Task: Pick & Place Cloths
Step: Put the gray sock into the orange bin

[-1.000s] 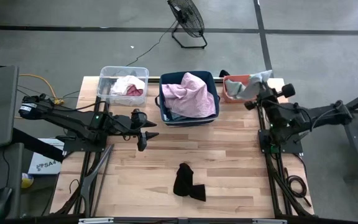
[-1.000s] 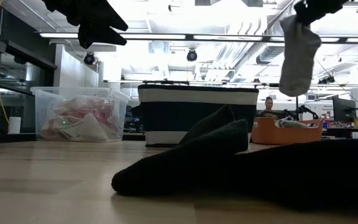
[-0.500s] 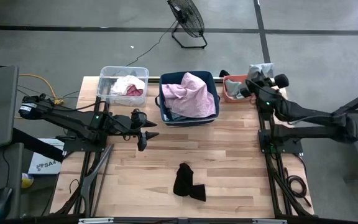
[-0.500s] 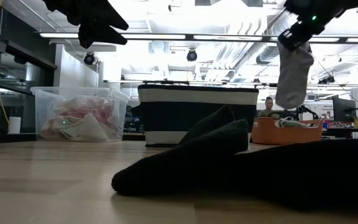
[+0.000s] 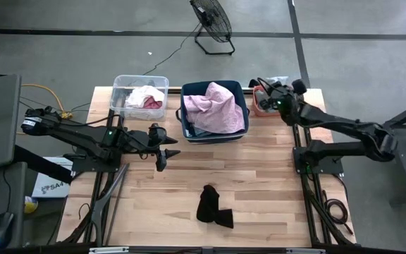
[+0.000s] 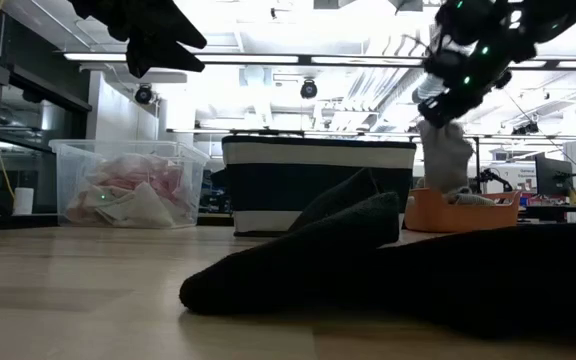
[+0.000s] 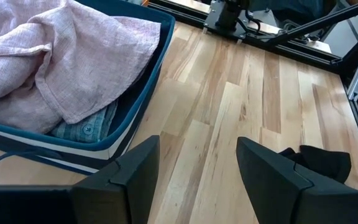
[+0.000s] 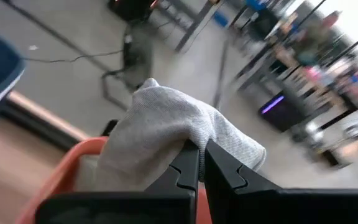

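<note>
My right gripper (image 5: 268,91) hangs over the coral bin (image 5: 261,107) at the table's far right, shut on a light grey cloth (image 8: 160,127). In the low view that cloth (image 6: 445,155) hangs from the gripper (image 6: 446,108) down to the coral bin (image 6: 468,213). A black cloth (image 5: 212,206) lies flat on the wood near the front middle, and shows in the low view (image 6: 368,245) and the left wrist view (image 7: 319,160). My left gripper (image 5: 166,154) waits open above the table's left middle, with nothing between its fingers (image 7: 197,168). My right gripper pinches a bunched upper part of the grey cloth (image 8: 188,140) between its two fingers (image 8: 219,168). It comes at it from the table's right, slanting down. The cloth hangs slack below, and its lower end (image 6: 446,185) reaches the coral bin's rim.
A navy bin (image 5: 186,121) holding a light pink cloth (image 5: 217,106) stands at the far middle. A clear bin (image 5: 122,88) with white and pink cloths is at the far left. A fan (image 5: 212,25) stands on the floor beyond the table.
My right gripper has swung toward the table's left and sunk, carrying the grey cloth. The cloth hung high above the bin before; now its lower end has come down to the coral bin. My left gripper has kept still.
</note>
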Controlling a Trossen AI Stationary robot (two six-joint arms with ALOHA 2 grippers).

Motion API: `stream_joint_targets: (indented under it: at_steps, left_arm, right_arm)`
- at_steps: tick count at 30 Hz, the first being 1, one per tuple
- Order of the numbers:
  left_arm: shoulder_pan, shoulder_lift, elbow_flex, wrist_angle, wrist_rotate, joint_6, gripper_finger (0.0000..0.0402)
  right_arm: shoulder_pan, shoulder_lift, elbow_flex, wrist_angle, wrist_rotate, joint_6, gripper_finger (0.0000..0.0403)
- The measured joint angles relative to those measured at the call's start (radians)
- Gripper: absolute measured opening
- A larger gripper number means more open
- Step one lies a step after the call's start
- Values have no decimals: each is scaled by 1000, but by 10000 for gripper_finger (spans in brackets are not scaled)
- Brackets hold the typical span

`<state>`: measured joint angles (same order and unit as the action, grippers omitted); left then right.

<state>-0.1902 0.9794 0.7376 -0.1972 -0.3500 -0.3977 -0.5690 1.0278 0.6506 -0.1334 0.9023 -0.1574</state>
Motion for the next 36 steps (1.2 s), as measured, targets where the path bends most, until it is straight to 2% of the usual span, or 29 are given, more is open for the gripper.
stream_joint_targets:
  at_steps: [5,13,17,20,31,36]
  left_arm:
    - [0,0,0,9,0,0,207]
    - [0,0,0,7,1,8,207]
    - [0,0,0,7,1,12,207]
    - [0,0,0,8,1,11,207]
    - [0,0,0,8,2,4,207]
    - [0,0,0,7,2,4,207]
  right_arm:
    - [-65,104,0,-50,-117,183,3]
    - [-175,217,0,-180,-213,425,3]
    - [-220,249,0,-207,-344,503,3]
    - [-239,273,0,-200,-397,533,3]
    - [-282,425,0,-188,-405,676,3]
    - [-269,456,0,-153,-357,756,16]
